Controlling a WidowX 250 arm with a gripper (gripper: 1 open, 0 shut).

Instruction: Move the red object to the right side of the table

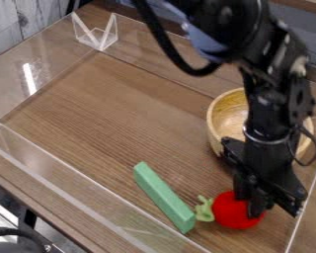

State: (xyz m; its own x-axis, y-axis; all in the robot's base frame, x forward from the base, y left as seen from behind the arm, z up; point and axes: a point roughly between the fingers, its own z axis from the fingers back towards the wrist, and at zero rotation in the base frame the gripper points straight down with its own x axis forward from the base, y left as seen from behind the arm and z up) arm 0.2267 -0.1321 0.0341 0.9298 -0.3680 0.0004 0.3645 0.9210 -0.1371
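Nearest the camera, low and right of centre in the frame, the small round bright red toy fruit with a green leafy tip (236,210) sits at or just above the dark brown wood-grain tabletop (108,119); whether it touches the wood cannot be told. The black gripper (260,203) comes straight down onto it, and its fingers are clamped on the fruit's right side, with most of the red body bulging out to the left of them. That off-centre hold is my first worry: the fruit looks smooth and round, so it could squirt out of the grip or roll once let go.

Just to the left, the flat green rectangular block (164,196) lies at a slant, its lower end almost meeting the leafy tip. A release here could send the fruit rolling against the block, or the leaf could catch on it and nudge it.

To the right and front, the low clear acrylic wall (303,222) runs close to the gripper. Pushing further right risks the fingers or the fruit striking it.

Further back, in the right middle of the frame, the round light wooden bowl (237,117) stands just behind the arm; lifting away carelessly could clip its rim and shift it.
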